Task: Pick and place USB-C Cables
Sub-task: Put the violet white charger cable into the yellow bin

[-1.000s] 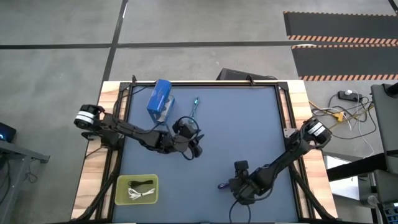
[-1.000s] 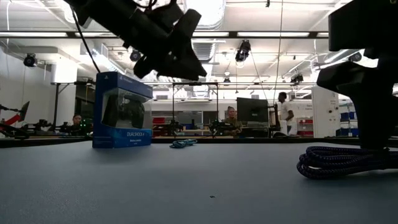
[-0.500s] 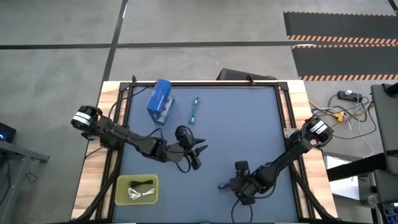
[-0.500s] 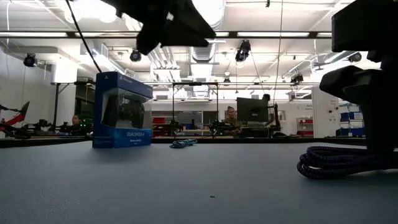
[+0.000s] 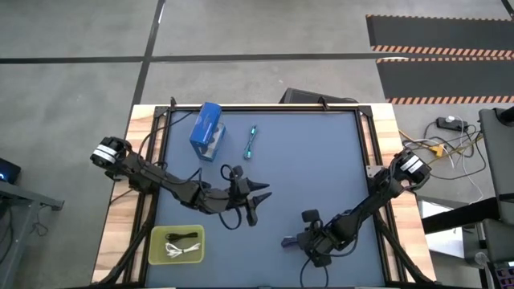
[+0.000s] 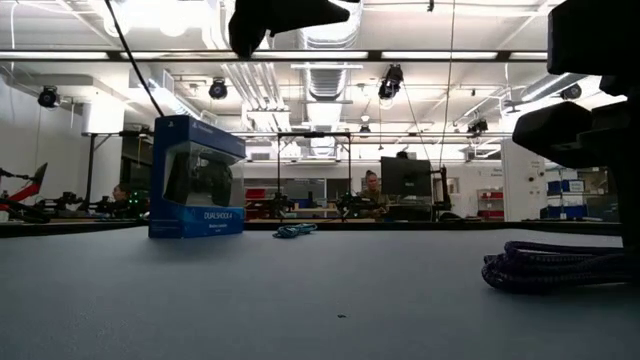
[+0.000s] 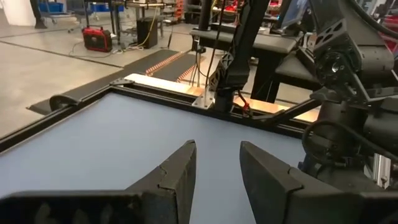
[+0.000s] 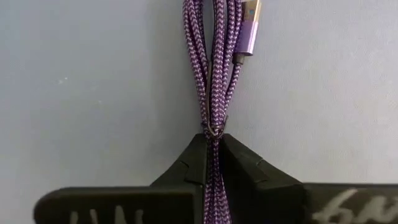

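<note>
The purple USB-C cable (image 8: 214, 68) lies on the blue-grey table (image 5: 321, 160) at the near right, a folded braided bundle with its metallic purple plug (image 8: 247, 28) at the free end. Your right gripper (image 8: 211, 155) is pressed together on this bundle: the two dark fingertips (image 8: 186, 163) pinch the strands just below a small tie, and the cable runs back between them. In the high view the same gripper (image 5: 297, 239) sits low over the near right part of the table, with the cable's end (image 5: 286, 240) showing at its left. In the low view the bundle (image 6: 555, 270) rests on the tabletop at the right, under the dark bulk of that arm.

The teal USB-C cable (image 5: 250, 142) lies far out on the table, left of centre, just right of the blue controller box (image 5: 206, 130); the low view shows it (image 6: 293, 231) as a small coil beside the box (image 6: 196, 178). The white USB-C cable (image 5: 185, 250) and the black USB-C cable (image 5: 185, 235) lie together in the yellow-green tray (image 5: 157, 245) at the near left corner.

Your left gripper (image 5: 259, 198) hangs above the table's middle, left of centre, pointing right. Its fingers (image 7: 180, 180) stand partly spread with nothing between them, and bare tabletop shows through the gap.
</note>
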{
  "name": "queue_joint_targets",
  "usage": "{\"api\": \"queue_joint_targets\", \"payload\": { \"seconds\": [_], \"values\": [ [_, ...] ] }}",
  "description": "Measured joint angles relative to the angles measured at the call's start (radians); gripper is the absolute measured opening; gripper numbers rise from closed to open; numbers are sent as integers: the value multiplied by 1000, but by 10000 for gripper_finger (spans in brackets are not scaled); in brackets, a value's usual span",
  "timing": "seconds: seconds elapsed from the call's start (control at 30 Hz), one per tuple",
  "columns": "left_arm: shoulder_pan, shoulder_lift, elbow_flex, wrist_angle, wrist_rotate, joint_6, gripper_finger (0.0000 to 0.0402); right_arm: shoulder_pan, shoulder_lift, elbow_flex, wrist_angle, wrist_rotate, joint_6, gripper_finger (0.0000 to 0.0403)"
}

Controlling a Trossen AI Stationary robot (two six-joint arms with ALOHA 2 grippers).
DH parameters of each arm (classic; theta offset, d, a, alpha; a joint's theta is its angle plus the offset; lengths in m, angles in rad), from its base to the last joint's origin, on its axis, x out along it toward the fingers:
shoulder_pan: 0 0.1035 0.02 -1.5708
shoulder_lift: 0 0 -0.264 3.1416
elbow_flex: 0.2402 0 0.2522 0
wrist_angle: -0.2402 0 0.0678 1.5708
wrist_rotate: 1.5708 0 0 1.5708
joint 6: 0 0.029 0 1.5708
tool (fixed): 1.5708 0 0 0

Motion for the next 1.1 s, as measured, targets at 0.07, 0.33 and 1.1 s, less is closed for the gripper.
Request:
{"api": "queue_joint_targets", "payload": {
  "seconds": [0.07,0.33,1.1],
  "values": [
    [0,-3,0,-1,0,2,109,0,-9,-2,0,1,-16,22],
    [1,-13,0,8,-3,3,109,24,-144,-51,5,145,-79,20],
    [-7,-15,6,194,105,226,109,19,-598,-641,1438,211,-631,18]
  ]
}}
